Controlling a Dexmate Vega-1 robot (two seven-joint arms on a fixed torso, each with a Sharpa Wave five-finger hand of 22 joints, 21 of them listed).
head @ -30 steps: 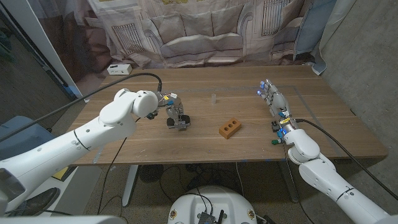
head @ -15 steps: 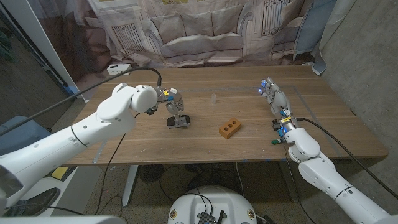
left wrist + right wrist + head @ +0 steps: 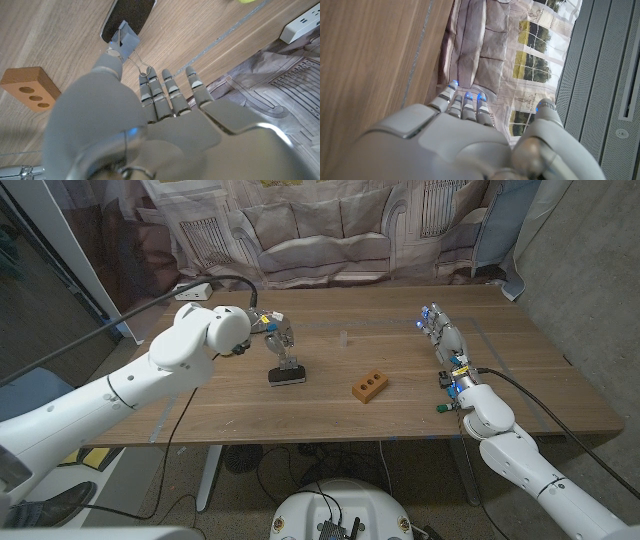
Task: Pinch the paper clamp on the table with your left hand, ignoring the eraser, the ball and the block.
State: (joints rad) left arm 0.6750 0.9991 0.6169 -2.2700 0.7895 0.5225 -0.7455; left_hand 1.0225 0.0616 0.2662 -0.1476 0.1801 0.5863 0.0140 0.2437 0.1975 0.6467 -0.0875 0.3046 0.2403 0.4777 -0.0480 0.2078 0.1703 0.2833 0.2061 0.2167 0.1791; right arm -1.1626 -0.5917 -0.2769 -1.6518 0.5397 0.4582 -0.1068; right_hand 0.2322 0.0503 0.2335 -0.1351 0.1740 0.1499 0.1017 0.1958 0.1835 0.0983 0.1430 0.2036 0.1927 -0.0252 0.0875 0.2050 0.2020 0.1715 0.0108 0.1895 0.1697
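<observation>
While the head view looks down on the whole wooden surface (image 3: 400, 395), the left hand (image 3: 277, 337) shows there as a small cluster of fingers over the paper clamp (image 3: 286, 372), and how they meet it is hard to read. The left wrist view is clearer: the thumb (image 3: 113, 61) and a finger (image 3: 145, 90) close on the clamp's (image 3: 128, 25) wire handles, while the other fingers reach out straight beside them. So the left hand pinches the clamp by its handles, with the black eraser lying on the surface just past the fingertips.

In the head view the clamp sits left of the surface's middle, directly under the left hand. The orange block (image 3: 369, 386) with holes lies near it, toward the robot's right, not touching it. The left wrist view shows the same block (image 3: 30, 90) beside the hand, and at its edge a bit of yellow-green that may be the ball (image 3: 245, 1), though too little shows to be sure. That view also shows a white power strip (image 3: 302, 22) at the surface's edge, which the head view places at the far left corner (image 3: 192, 291).

The right hand (image 3: 444, 345) stands well apart, near the right edge, fingers stretched out side by side and holding nothing. The right wrist view shows its fingers (image 3: 462, 107) against bare wood and a printed backdrop (image 3: 485, 45).
</observation>
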